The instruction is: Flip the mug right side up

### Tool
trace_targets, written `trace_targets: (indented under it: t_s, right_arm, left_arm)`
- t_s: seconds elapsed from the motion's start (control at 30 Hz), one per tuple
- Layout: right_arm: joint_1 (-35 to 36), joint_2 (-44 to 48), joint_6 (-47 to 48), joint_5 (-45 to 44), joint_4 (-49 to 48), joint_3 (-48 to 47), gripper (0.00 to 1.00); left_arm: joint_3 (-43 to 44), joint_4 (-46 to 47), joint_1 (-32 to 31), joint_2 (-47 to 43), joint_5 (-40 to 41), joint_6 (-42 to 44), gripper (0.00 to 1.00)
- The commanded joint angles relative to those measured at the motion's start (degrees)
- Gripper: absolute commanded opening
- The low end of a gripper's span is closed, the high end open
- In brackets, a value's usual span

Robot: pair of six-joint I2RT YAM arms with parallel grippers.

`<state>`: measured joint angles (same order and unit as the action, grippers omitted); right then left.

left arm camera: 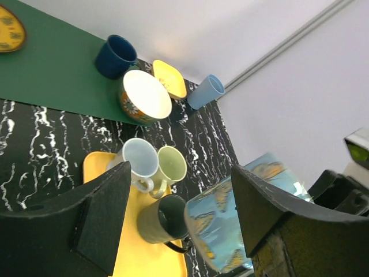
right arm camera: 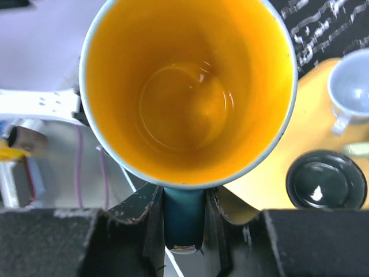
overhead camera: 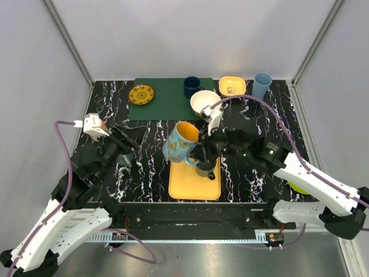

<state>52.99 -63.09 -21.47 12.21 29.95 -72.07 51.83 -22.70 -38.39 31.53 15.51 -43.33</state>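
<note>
Overhead view of a black marbled bench [overhead camera: 144,173]. At the centre of the frame, one blue butterfly mug [overhead camera: 180,142] with an orange inside is tilted, its mouth facing up and toward the upper right, over the upper left corner of one yellow tray [overhead camera: 193,187]. The right end effector [right arm camera: 184,231] is closed on the mug's handle, one finger on each side. The left end effector [left arm camera: 180,213], at left of centre, is spread wide and holds nothing.

The left wrist view shows three small mugs on the tray: one pale blue [left arm camera: 141,158], one pale green [left arm camera: 171,165], and one dark [left arm camera: 161,219].

Along the top of the overhead frame lies one green mat [overhead camera: 170,107]. On it are one yellow plate [overhead camera: 141,94] and one navy mug [overhead camera: 191,86]. At the mat's right edge is one white bowl [overhead camera: 203,103]. To its right are one yellow dish [overhead camera: 232,86] and one light blue cup [overhead camera: 262,85].
</note>
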Motion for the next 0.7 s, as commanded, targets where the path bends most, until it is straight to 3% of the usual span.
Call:
trace_targets:
  t_s: [0.0,0.1,0.37,0.67]
  right_arm:
    - [6.22,-3.08,3.55,-13.59,-1.04,-0.53,0.00]
    - [10.71,-7.39,2.85,-19.40,-1.30,0.61,0.00]
    - [13.10,-14.95,-2.16,-33.64,-4.73,4.22,0.00]
    - [13.28,-23.12,-7.52,-41.12,-5.52,3.52,0.00]
  left_arm:
    - [-1.12,-4.19,0.25,-2.34,5.67,0.45,0.73]
    - [-1.73,-6.12,0.25,-3.31,7.34,-0.17,0.72]
    - [-3.14,-8.41,0.25,-5.69,8.66,-0.88,0.72]
    - [-5.60,-9.20,0.25,-6.65,9.45,-0.97,0.72]
